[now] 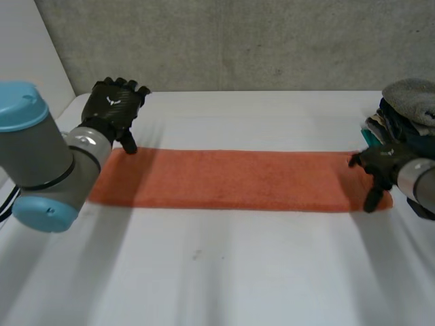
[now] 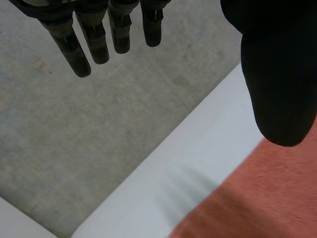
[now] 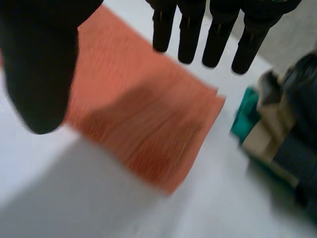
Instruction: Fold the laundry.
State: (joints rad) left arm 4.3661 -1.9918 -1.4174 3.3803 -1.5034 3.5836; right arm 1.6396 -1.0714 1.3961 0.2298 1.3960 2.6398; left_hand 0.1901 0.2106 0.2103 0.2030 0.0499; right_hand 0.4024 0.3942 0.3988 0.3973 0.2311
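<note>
A long orange towel lies flat across the white surface. The left hand hovers at the towel's left end, its fingers straight, spread and holding nothing. The right hand hangs over the right end, its fingers likewise straight and empty. A pile of clothes sits just beside that end.
</note>
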